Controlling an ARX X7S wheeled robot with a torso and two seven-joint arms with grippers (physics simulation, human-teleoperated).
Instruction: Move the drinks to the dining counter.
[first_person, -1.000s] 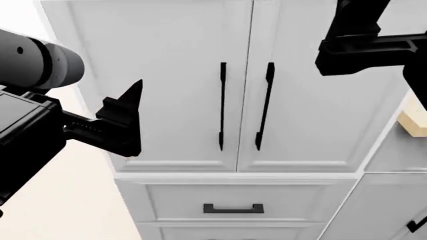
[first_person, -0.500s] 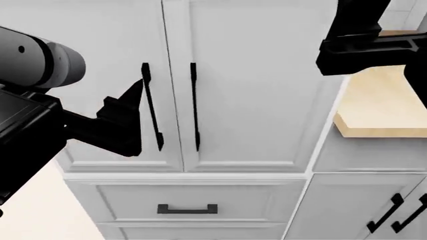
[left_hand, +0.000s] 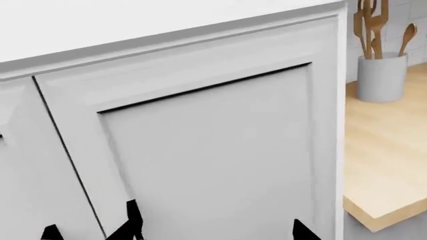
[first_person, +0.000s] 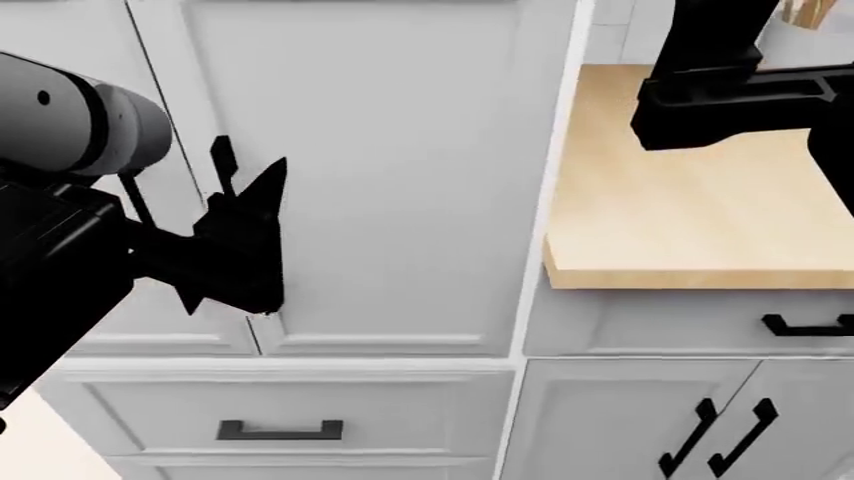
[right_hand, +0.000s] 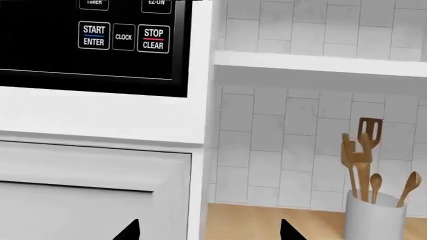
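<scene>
No drink cans show in any view, and the pale dining counter is out of view too. My left gripper (first_person: 254, 235) is open and empty, held close in front of a tall white cabinet door (first_person: 374, 170); in the left wrist view its fingertips (left_hand: 131, 222) stand wide apart against that door. My right gripper (right_hand: 210, 232) is open and empty, raised at the cabinet's edge, facing a tiled wall above the tan worktop (right_hand: 267, 220). In the head view only its black body shows, at the top right.
A tan worktop (first_person: 681, 200) over grey drawers adjoins the tall cabinet on the right. A white utensil crock (right_hand: 375, 217) with wooden spoons stands at its back, also in the left wrist view (left_hand: 381, 77). An oven control panel (right_hand: 93, 40) and a white shelf (right_hand: 320, 70) are above.
The head view has swung right: the cabinet doors and their handles slid left and the tan worktop came well into view. Both grippers keep the same pose in the picture.
</scene>
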